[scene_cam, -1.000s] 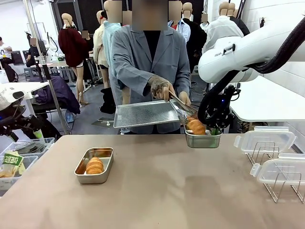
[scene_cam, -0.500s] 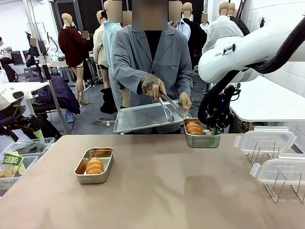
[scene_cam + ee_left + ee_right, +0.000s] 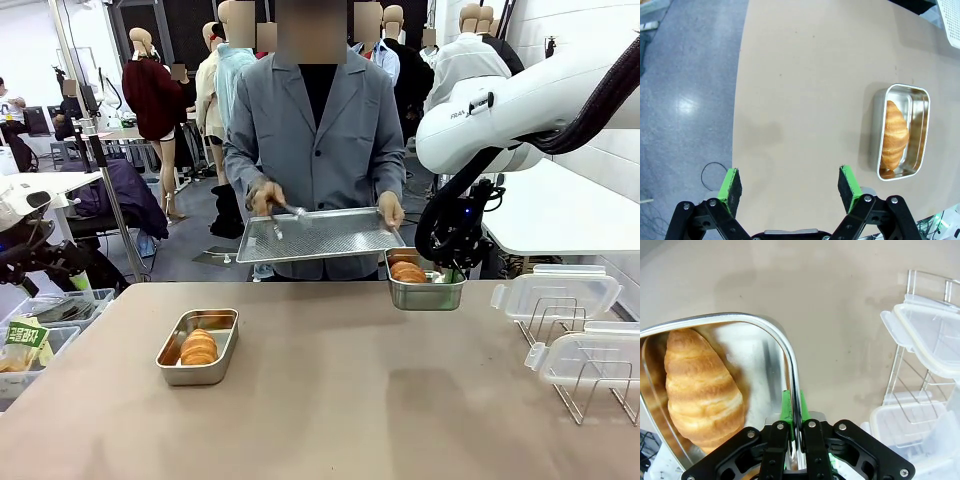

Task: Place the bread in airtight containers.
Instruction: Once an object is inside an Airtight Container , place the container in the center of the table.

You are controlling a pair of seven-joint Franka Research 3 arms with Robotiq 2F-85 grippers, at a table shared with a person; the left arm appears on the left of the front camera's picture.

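- Right end effector (image 3: 792, 410): fingers together, clamped on the side wall of the far tin (image 3: 785, 345). One green pad sits inside the wall and the other finger sits outside it.
- Far tin (image 3: 427, 293): at the far edge of the tabletop (image 3: 330, 400), right of centre, hanging level from the right end effector (image 3: 450, 272). Its base is clear of the surface. It has no lid on.
- Far roll (image 3: 407, 271): lies inside the far tin. In the right wrist view the far roll (image 3: 702, 380) lies lengthwise against the wall opposite the fingers, clear of the pads.
- Left end effector (image 3: 790, 182): fingers wide apart and holding nothing. It hangs over the tabletop (image 3: 805, 75) near the edge, with grey floor (image 3: 685, 100) beside it.
- Near tin (image 3: 172, 372): rests flat on the tabletop, left of centre and well apart from the far tin. It has no lid on. In the left wrist view the near tin (image 3: 875, 135) lies off to one side of the open fingers, not between them.
- Near roll (image 3: 198, 347): lies inside the near tin. In the left wrist view the near roll (image 3: 895, 135) lies along the tin's long axis.
- Two clear lids, upper lid (image 3: 556, 293) and lower lid (image 3: 590, 357), sit on a wire rack (image 3: 590, 395) at the right edge of the tabletop.
- Person at the far side: one hand (image 3: 390, 210) holds a flat perforated tray (image 3: 318, 236) by its edge, just above the far tin. The other hand (image 3: 265, 195) holds tongs (image 3: 285, 212) over the tray.
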